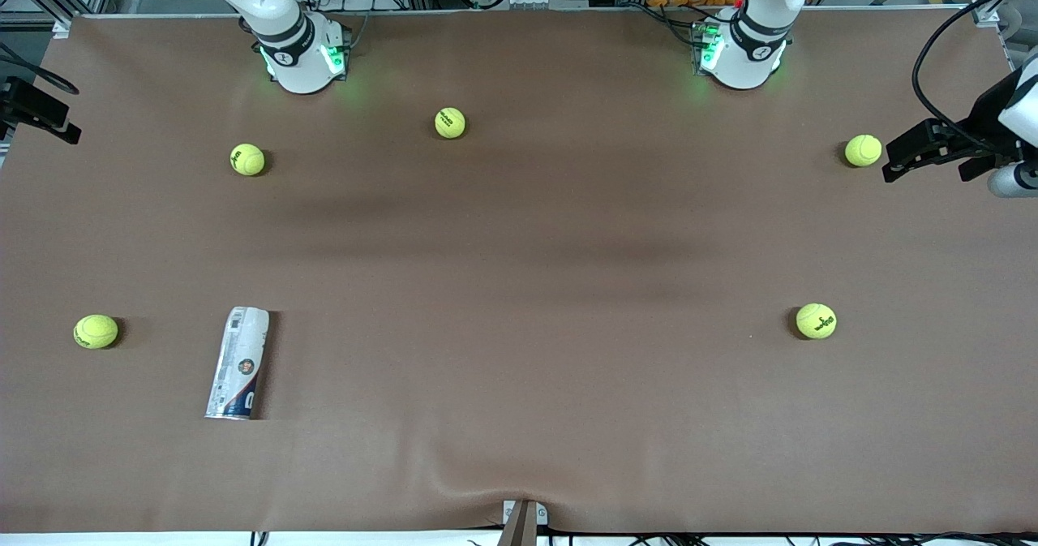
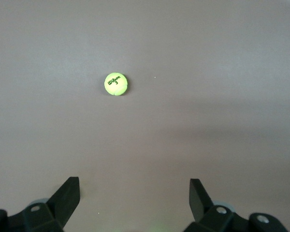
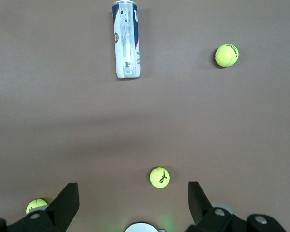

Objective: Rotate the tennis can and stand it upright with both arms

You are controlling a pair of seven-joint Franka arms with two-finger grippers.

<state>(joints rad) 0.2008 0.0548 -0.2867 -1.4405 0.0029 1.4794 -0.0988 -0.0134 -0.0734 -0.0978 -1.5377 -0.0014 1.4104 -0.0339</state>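
Both grippers are hanging high above the table with their fingers spread wide and nothing between them: the left gripper (image 2: 134,195) is looking down on bare brown table (image 2: 222,121) with a single tennis ball (image 2: 116,84) under it, toward the left arm's end, while the right gripper (image 3: 133,200) is hovering over the right arm's end, with a ball (image 3: 159,177) just below its fingertips and the tennis can (image 3: 126,38) farther out in its view. The can (image 1: 238,363) is lying flat on its side near the front camera's edge of the table, toward the right arm's end, untouched, with another ball (image 1: 96,331) beside it and well clear of it. By the look of it, the task is standing at its very start, with the approach not yet begun. The next move is likely calling for the right arm to descend over the can with its fingers straddling the narrow body, and for the left arm to reach across the table to help tip it onto its base.
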